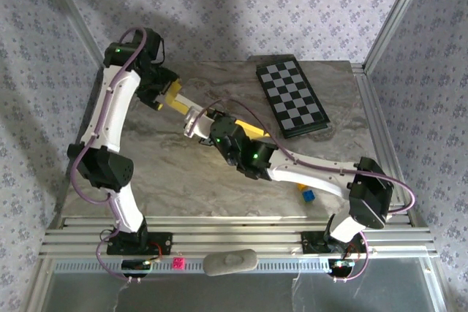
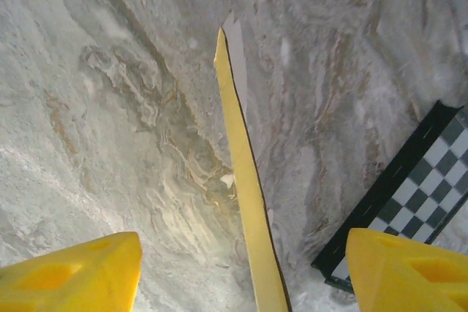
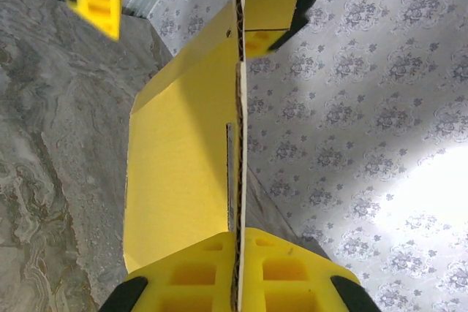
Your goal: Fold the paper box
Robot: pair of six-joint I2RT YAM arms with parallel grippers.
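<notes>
Two tools: right tool (image 3: 235, 246) pinches paper box (image 3: 175, 166), left tool (image 2: 243, 246) gapes around it.

Left of the chequered board (image 1: 292, 97), the paper box (image 1: 180, 103) shows as a long yellow strip that slants away from the board's near left corner. The left gripper (image 1: 167, 98) sits at the strip's end farthest from the board. The right gripper (image 1: 196, 122) meets the strip closer to the board. Small yellow and blue blocks (image 1: 307, 193) lie on the marbled table (image 1: 183, 173), below the board's near edge.
</notes>
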